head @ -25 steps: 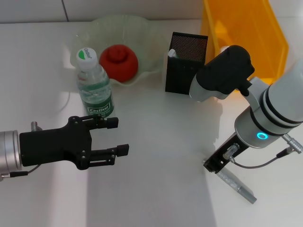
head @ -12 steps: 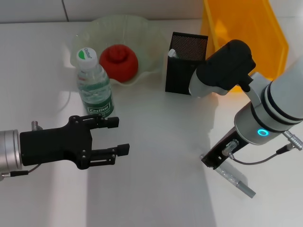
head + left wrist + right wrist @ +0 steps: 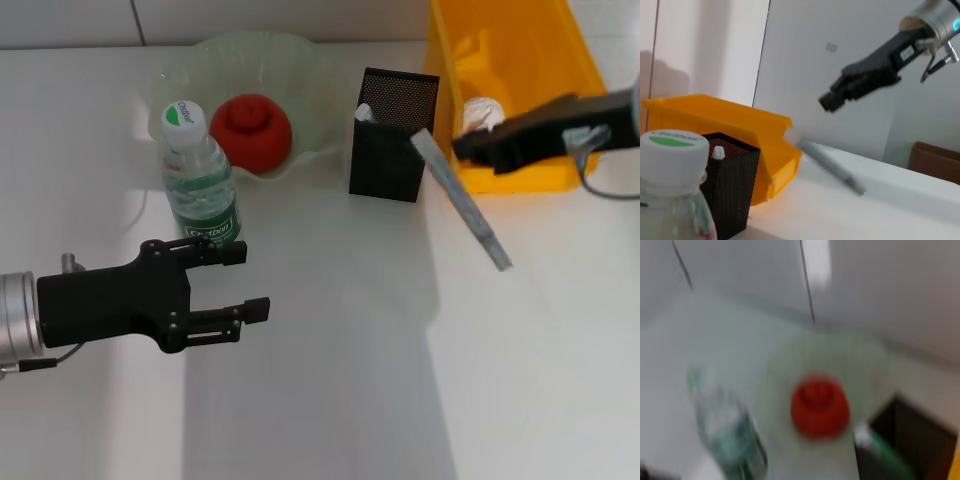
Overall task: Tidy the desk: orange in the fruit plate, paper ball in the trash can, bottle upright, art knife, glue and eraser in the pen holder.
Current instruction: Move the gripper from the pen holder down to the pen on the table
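Note:
The bottle (image 3: 200, 180) stands upright beside the fruit plate (image 3: 262, 58), which holds the orange (image 3: 250, 130). The paper ball (image 3: 483, 113) lies in the trash can (image 3: 560, 60). My right gripper (image 3: 470, 150) hovers at the can's front edge, right of the pen holder (image 3: 392, 135). The grey art knife (image 3: 462, 202) slants, blurred, from the holder's right corner toward the front, apart from that gripper. In the left wrist view the art knife (image 3: 830, 162) is below the right gripper (image 3: 832, 100). A white tip (image 3: 363, 112) shows inside the holder. My left gripper (image 3: 247, 283) is open in front of the bottle. Eraser and glue are hidden.
The table (image 3: 330, 400) is white, with bare surface at the front and right. The trash can fills the back right corner. A brown box (image 3: 935, 157) shows beyond the table in the left wrist view.
My right arm swung up from the table's front right to the trash can's front. The art knife went from the front right to beside the pen holder. The left arm barely moved.

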